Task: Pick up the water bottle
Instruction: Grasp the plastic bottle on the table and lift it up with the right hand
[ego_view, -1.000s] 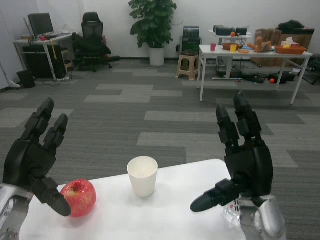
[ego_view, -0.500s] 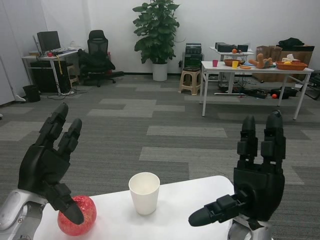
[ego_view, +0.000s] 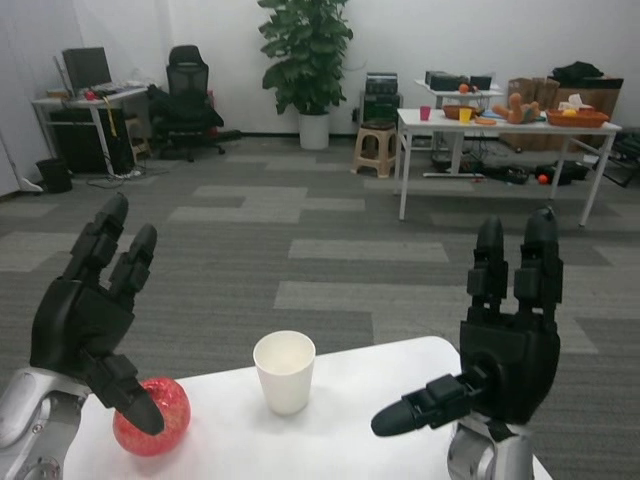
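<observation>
On my white table (ego_view: 340, 375) a white paper cup (ego_view: 284, 371) stands upright, with a red apple (ego_view: 152, 417) well to its left. Beyond lie grey carpet, a potted plant (ego_view: 306, 55), a black office chair (ego_view: 187, 98), a stool (ego_view: 378, 150), and a long white table (ego_view: 500, 125) bearing clutter.

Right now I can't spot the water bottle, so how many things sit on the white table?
2: a white paper cup near the middle and a red apple to its left, by the left hand. The right hand may hide more.
</observation>
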